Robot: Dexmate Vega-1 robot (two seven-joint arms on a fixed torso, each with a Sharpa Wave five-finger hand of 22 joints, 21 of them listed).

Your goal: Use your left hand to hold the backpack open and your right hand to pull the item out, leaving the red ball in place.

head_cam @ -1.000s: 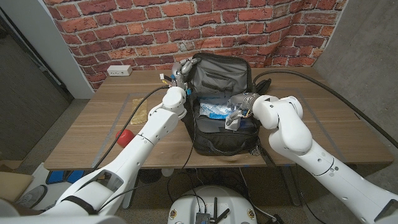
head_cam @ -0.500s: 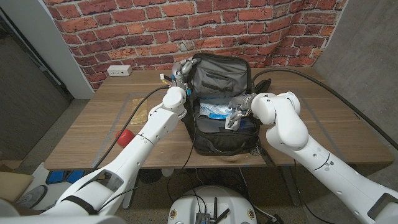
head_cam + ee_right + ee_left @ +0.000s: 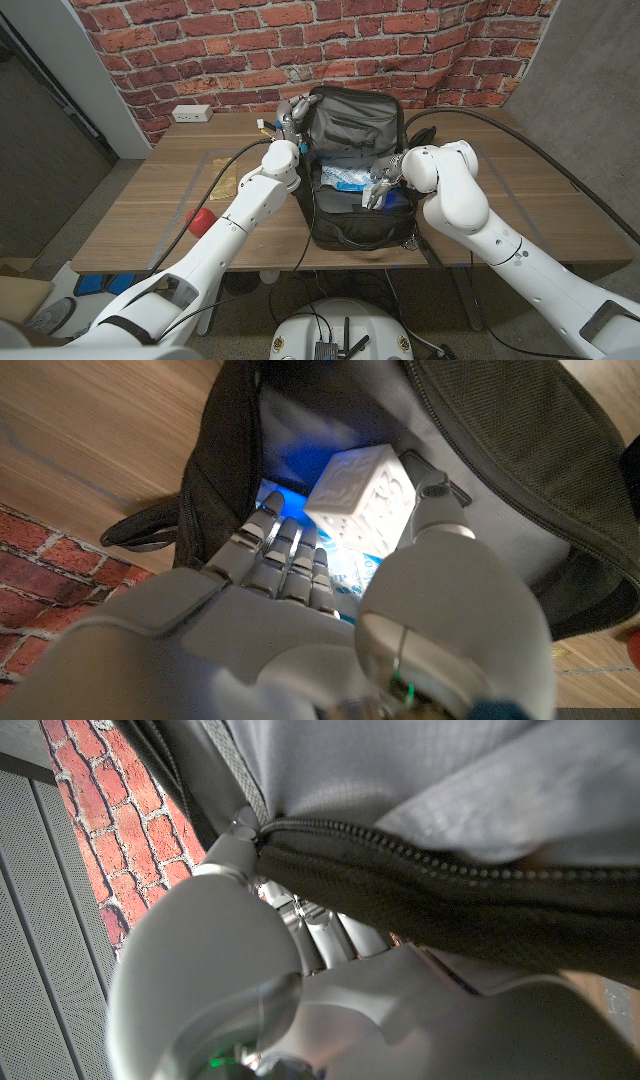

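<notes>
Bench point(image 3: 150, 210) first: the backpack point(image 3: 350, 215) sits at its centre, about 12 o'clock from you, flap thrown back toward the brick wall and mouth facing up.

Left hand point(image 3: 290, 112) is at the bag's 10 o'clock corner, clamped on the zipper rim; the left wrist view has the zipper point(image 3: 420, 860) running right along the fingers, so the opening is being held for you.

Right hand point(image 3: 381, 186) is inside the mouth at the bag's 3 o'clock side. In the right wrist view the fingers point(image 3: 285, 545) and thumb bracket a white cube point(image 3: 358, 490) with raised markings. It isn't pinched: the hand is still part open around it, so treat the cube as not gripped.

What matters for your pull: the cube sits directly ahead of the right fingertips, just off the palm, and the open mouth is straight above it. The right hand is the only one near it. There's no long axis to align on a cube; lift vertically and stay off the 3 o'clock wall.

Blue-and-white packaging point(image 3: 345, 178) lies under the cube. Don't drag it.

I can't make out a red ball inside the bag. A red object point(image 3: 199, 218) lies on the bench at 9 o'clock, well apart.
</notes>
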